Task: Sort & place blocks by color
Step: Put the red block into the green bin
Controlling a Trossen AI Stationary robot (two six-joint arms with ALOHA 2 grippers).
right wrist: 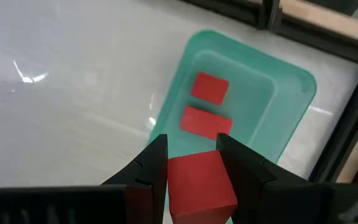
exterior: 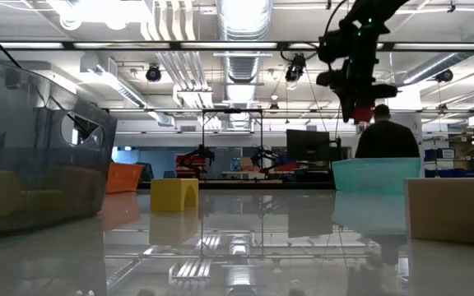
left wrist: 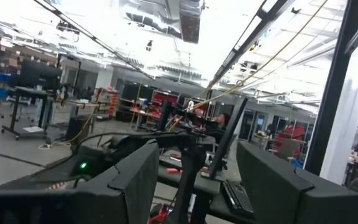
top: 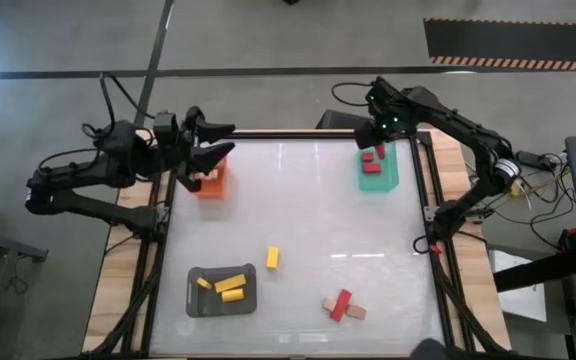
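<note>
1. Nearest the front edge of the table (top: 298,240), in the high view, a red block (top: 340,304) is seen lying across a tan block (top: 354,312); neither has been sorted.
2. Just left of these, the grey tray (top: 222,291) is seen to hold three yellow blocks (top: 230,284); this group is judged placed.
3. A single yellow block (top: 272,258) is left loose on the table between the grey tray and the table's middle, and is judged still to be sorted.
4. At the far left, the orange tray (top: 211,183) is partly covered by the left gripper (top: 200,160). A tan block (top: 209,177) appears to lie in it. The fingers are spread apart in the left wrist view, with nothing between them.
5. At the far right, the green tray (right wrist: 241,106) already holds two red blocks (right wrist: 209,88).
6. A third red block (right wrist: 201,185) is clamped between the fingers of the right gripper (right wrist: 191,163), held above the green tray; its release is judged the step in hand.
</note>
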